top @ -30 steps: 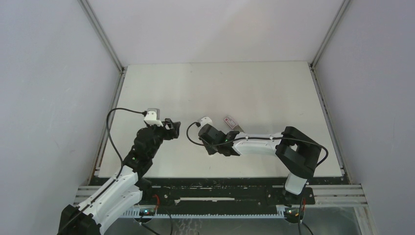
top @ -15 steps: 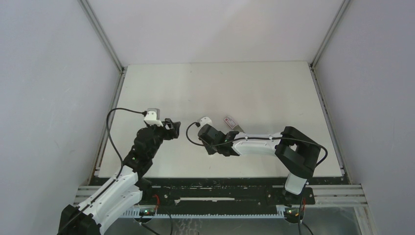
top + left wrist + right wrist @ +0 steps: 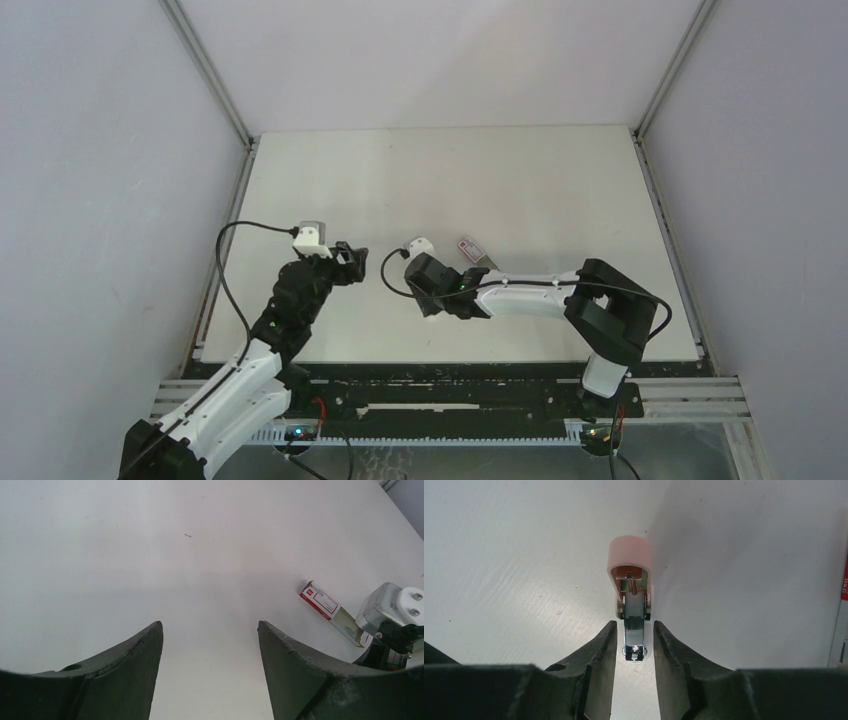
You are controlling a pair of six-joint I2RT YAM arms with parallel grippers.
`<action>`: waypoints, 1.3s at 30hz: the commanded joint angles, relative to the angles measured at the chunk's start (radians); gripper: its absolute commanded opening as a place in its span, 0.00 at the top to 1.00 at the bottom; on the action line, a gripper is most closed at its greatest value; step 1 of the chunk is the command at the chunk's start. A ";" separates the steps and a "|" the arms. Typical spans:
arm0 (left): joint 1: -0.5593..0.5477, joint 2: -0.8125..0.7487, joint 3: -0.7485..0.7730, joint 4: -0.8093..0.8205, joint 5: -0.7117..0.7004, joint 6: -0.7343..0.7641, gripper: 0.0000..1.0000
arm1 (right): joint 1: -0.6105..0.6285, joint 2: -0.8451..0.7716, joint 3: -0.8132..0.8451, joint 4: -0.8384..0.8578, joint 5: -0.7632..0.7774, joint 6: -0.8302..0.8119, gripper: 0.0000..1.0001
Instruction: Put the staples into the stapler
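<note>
Our right gripper [image 3: 635, 630], jaws slightly parted and holding nothing, straddles the open stapler [image 3: 629, 555]; staples [image 3: 634, 621] seem seated in its channel. Left gripper [image 3: 210, 645] gapes empty. We should withdraw straight back.

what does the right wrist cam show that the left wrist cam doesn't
Only right wrist: the pink stapler, swung open, its metal channel lying between the right arm's jaws. Only left wrist: the staple box nearly whole, red-marked label up, open at one end, a white-capped part of the right arm beside it, and nothing between the left jaws. Both: the white table; the box is just a red sliver at the right wrist view's edge.
</note>
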 commanded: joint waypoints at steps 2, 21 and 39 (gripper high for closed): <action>0.006 -0.026 -0.025 0.022 -0.016 -0.010 0.26 | 0.011 -0.073 0.033 0.015 0.012 -0.012 0.72; 0.006 -0.028 -0.023 0.019 -0.013 -0.012 0.26 | 0.011 0.002 0.032 0.002 -0.003 0.008 1.00; 0.006 -0.038 -0.026 0.014 -0.021 -0.012 0.26 | -0.010 0.017 0.032 0.022 -0.030 0.004 1.00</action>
